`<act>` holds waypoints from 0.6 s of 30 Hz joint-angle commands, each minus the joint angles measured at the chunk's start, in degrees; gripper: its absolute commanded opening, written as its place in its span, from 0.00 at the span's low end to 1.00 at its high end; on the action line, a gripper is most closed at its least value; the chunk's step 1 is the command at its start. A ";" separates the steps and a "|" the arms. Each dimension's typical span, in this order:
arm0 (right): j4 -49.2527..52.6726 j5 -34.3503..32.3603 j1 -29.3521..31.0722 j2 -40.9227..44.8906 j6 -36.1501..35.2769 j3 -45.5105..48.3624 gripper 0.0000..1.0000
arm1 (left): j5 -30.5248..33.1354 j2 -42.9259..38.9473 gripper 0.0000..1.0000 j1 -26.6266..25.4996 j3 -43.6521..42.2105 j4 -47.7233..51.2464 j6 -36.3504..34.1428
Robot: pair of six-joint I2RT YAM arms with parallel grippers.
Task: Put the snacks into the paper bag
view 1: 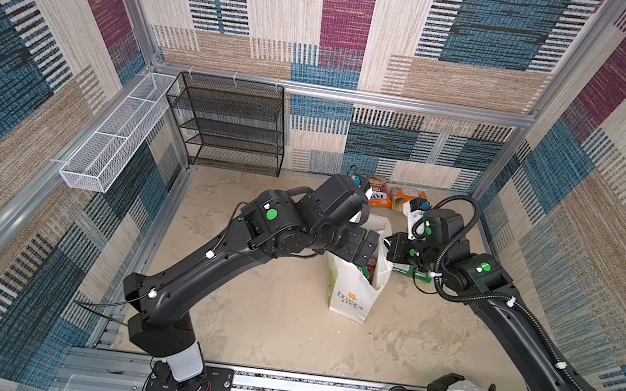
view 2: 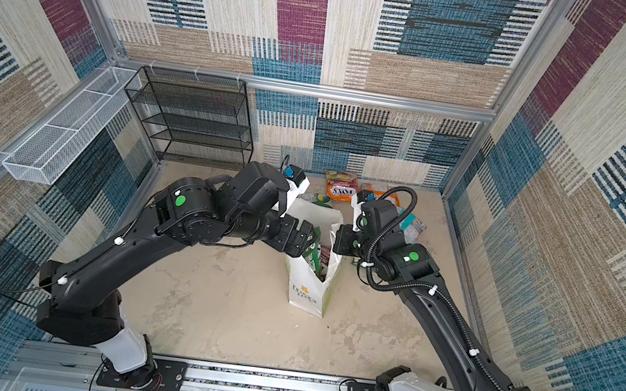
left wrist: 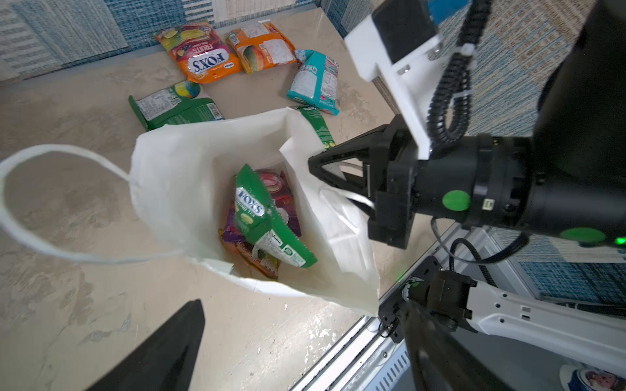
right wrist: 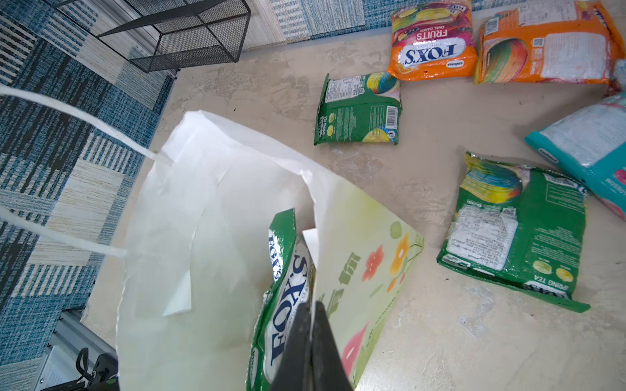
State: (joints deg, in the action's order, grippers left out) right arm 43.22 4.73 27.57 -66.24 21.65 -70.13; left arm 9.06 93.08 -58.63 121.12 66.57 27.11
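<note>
directly below the spread left hand (view 2: 306,242), snacks (left wrist: 267,220) lie in the paper bag (left wrist: 176,189) the right hand (left wrist: 315,161) clamps.

Bright even light, faint soft shadows, top views bowed at edges, wrist foregrounds blurred

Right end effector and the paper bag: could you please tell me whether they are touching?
Touching. The right wrist view shows the right end effector shut on the rim of the paper bag.
</note>
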 commanded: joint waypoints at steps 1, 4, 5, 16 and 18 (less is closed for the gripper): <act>-6.09 -0.79 -0.02 1.66 0.15 1.39 0.01 | 4.83 -5.75 0.99 1.45 -7.08 -3.35 2.67; -6.75 -0.69 0.02 2.26 0.28 2.35 0.01 | 2.31 -13.10 0.99 5.02 -17.85 -7.72 4.95; -6.82 -0.52 0.02 2.25 0.17 2.45 0.02 | 0.95 -15.36 0.99 6.26 -20.82 -9.28 5.51; -6.57 -0.12 0.00 2.17 -0.03 2.53 0.02 | -12.58 -18.03 0.99 12.58 -32.66 -17.20 9.30; -6.73 0.11 0.00 2.08 0.02 2.70 0.02 | -13.38 -16.04 0.99 12.58 -32.11 -17.69 9.76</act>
State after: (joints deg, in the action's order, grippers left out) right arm 40.56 4.56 27.57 -64.42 21.67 -67.48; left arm -0.73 75.44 -46.15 88.42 52.12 35.00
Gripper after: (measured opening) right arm 0.051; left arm 0.989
